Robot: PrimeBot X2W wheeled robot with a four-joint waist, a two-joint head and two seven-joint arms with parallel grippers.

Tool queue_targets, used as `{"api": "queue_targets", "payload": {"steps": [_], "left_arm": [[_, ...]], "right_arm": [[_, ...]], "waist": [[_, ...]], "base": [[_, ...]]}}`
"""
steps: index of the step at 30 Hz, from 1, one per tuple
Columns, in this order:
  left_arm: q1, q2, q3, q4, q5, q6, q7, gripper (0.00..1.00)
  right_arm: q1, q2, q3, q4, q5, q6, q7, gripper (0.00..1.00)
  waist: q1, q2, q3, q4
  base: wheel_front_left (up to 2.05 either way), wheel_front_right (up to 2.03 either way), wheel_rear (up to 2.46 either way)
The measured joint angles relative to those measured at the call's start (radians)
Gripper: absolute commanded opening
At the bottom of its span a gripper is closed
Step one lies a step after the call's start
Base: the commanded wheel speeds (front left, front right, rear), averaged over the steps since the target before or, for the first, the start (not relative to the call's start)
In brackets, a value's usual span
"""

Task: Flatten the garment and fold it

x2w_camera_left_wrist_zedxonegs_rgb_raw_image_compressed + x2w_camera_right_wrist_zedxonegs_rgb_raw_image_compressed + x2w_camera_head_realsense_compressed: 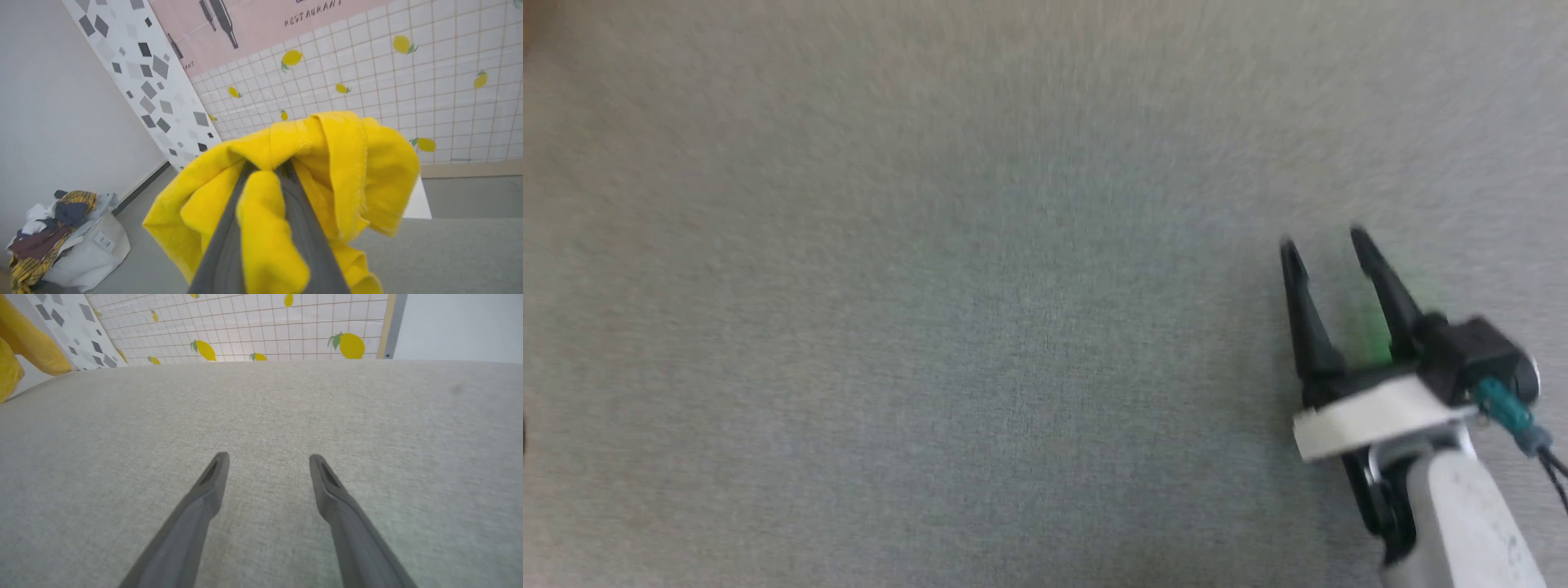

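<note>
At four o'clock in the head view, the right gripper (1323,238) hovers over a grey fabric tabletop (931,286), fingers spread wide and empty. Seen from the left wrist, the left gripper (267,167) pinches the bunched yellow garment (359,163), which drapes over both fingers.

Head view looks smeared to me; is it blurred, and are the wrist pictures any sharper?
Head view: motion-blurred, grey woven cloth surface streaky, right hand soft-edged. Left wrist view: mustard-yellow cotton garment slightly soft. Right wrist view: sharpest, wide-angle curves surface's edge.
</note>
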Motion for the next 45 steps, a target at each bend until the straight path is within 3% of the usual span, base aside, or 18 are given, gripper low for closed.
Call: {"api": "queue_targets", "payload": {"steps": [6,13,21,29,35,36,37,40,45], "left_arm": [[-0.080,-0.092,-0.110,-0.069,0.026,-0.050,-0.004,0.00],[-0.108,-0.266,-0.225,-0.145,-0.024,-0.084,0.064,0.00],[0.096,-0.456,-0.357,-0.164,-0.178,-0.120,0.205,0.00],[0.404,-0.489,-0.528,0.031,-0.276,-0.139,0.497,0.00],[0.481,-0.513,-0.568,0.098,-0.343,-0.136,0.647,0.00],[0.481,-0.516,-0.564,0.093,-0.347,-0.133,0.649,0.93],[0.483,-0.519,-0.558,0.084,-0.349,-0.126,0.642,1.00],[0.488,-0.520,-0.537,0.037,-0.337,-0.109,0.551,1.00],[0.492,-0.504,-0.440,-0.093,-0.315,-0.079,0.300,1.00]], "right_arm": [[0.064,0.001,-0.017,0.022,0.048,0.000,-0.003,1.00],[0.094,0.000,-0.022,0.015,0.063,0.000,0.000,1.00],[0.119,0.000,-0.023,-0.002,0.067,0.000,0.020,1.00],[0.130,-0.001,-0.017,-0.016,0.068,0.000,0.036,1.00],[0.133,-0.001,-0.007,-0.020,0.068,0.000,0.044,1.00],[0.134,0.000,-0.007,-0.021,0.068,0.000,0.047,1.00],[0.135,-0.001,-0.006,-0.022,0.068,0.000,0.047,1.00],[0.135,-0.001,-0.006,-0.025,0.069,0.000,0.047,1.00],[0.135,-0.001,-0.014,-0.032,0.075,0.000,0.047,1.00]], "waist": [[0.0000,0.0000,-0.168,-0.016],[0.0000,0.0000,-0.318,-0.066],[0.0000,0.0001,-0.390,-0.161],[0.0000,0.0000,-0.416,-0.227],[0.0000,0.0000,-0.410,-0.233],[0.0000,0.0000,-0.409,-0.231],[0.0000,0.0000,-0.407,-0.228],[0.0000,0.0000,-0.403,-0.216],[0.0000,-0.0001,-0.403,-0.191]], "base": [[0.00,0.00,0.00],[0.00,0.00,0.00],[0.00,0.00,0.00],[0.00,0.00,0.00],[0.00,0.00,0.00],[0.00,0.00,0.00],[0.00,0.00,0.00],[0.00,0.00,0.00],[0.00,0.00,0.00]]}}
